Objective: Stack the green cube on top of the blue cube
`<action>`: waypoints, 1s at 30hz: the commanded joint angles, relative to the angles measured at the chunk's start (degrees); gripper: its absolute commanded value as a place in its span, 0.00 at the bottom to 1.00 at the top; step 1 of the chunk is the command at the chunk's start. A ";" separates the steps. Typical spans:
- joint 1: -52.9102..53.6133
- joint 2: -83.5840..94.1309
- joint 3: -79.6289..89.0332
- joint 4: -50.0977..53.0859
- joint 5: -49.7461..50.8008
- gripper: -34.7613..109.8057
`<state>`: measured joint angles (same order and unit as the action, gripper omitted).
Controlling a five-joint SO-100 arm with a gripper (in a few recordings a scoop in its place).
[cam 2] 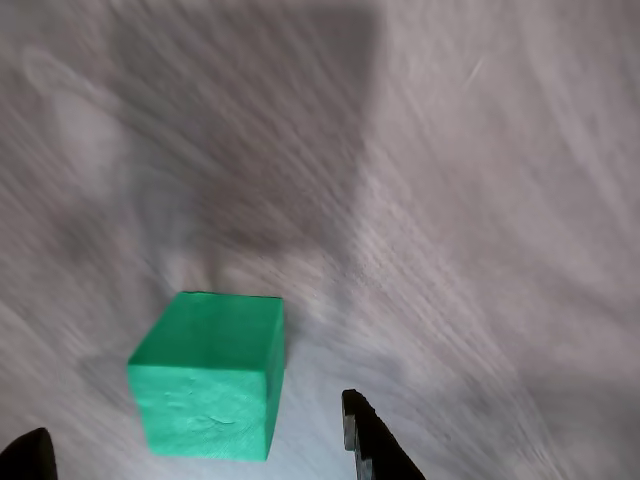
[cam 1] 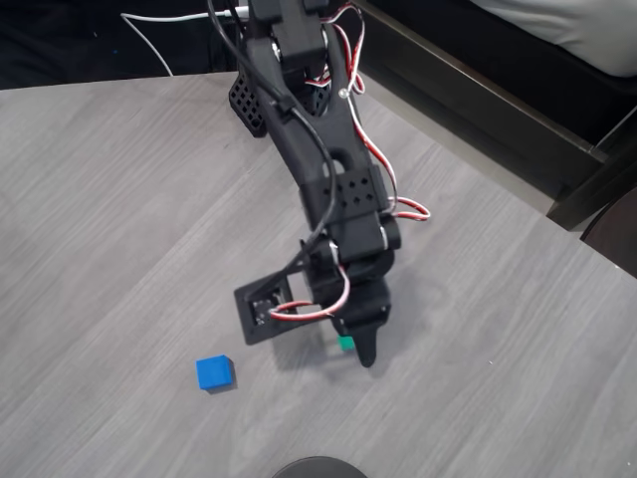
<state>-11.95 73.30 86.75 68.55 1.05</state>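
Lower centre of overhead frame: claw (cam 1: 350, 346) spread wide, gripping nothing, green cube (cam 2: 208, 375) between fingertips on worktop (cam 1: 119, 219); blue cube (cam 1: 214, 372) lies well left.

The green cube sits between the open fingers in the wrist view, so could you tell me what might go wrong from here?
1. The green cube lies nearer one side of the gripper, so closing could push or twist it rather than grip it squarely.
2. The wrist view is blurred, so the aim may be off.
3. The blue cube is small, so a skewed grip could spoil the stack.
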 commanded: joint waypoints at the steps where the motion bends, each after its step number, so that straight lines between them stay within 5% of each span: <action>1: 0.18 -1.49 -2.64 -2.37 0.18 0.54; 7: 0.35 -7.56 -7.73 -1.76 -0.09 0.49; 10: 0.70 -8.53 -9.67 -1.41 0.70 0.24; 19: 3.60 -7.56 -17.14 6.77 -0.26 0.24; 30: 19.34 2.99 -18.63 10.99 -14.06 0.24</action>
<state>3.43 72.51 70.58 78.75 -10.20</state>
